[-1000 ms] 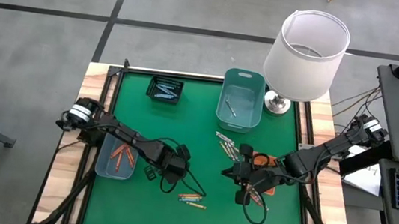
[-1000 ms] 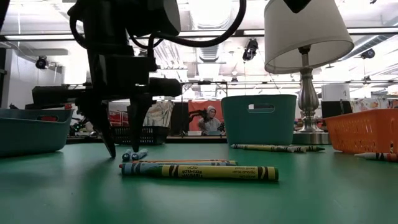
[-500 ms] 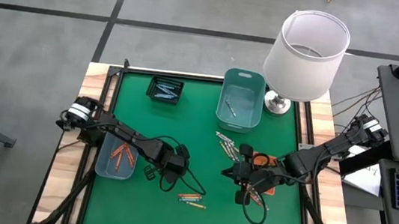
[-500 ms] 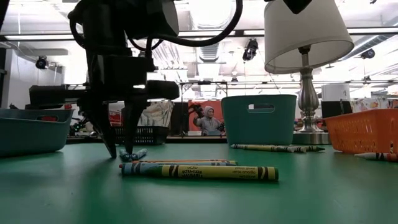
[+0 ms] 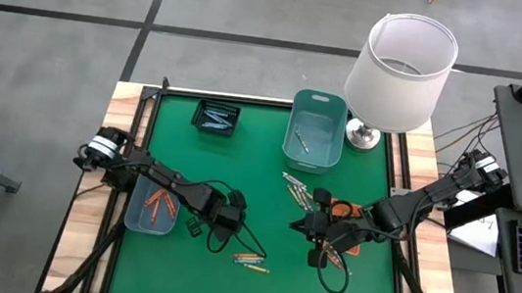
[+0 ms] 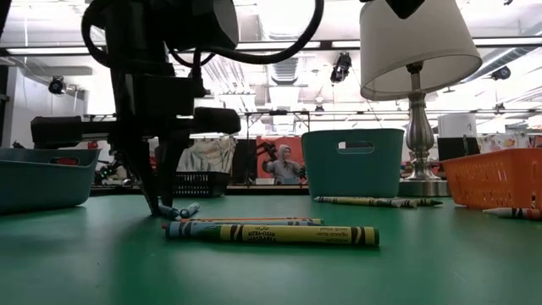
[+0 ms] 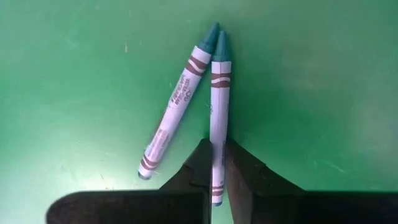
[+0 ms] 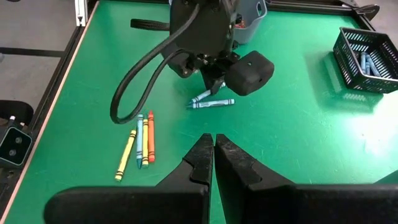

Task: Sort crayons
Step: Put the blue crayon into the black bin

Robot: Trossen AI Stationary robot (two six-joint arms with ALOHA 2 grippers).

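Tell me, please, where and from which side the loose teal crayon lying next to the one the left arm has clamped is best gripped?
Grip the loose teal crayon across the middle of its paper wrapper, coming straight down from above, jaws set across its width. It lies flat on the green mat, and its tip touches the clamped crayon, so mid-body, where the two spread apart, probably gives most room.

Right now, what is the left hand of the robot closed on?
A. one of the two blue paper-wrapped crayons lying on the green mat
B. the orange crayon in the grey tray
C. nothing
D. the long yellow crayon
A: in the left wrist view the left hand pinches one blue paper-wrapped crayon between its dark fingers, while the second blue crayon lies free beside it on the green mat.
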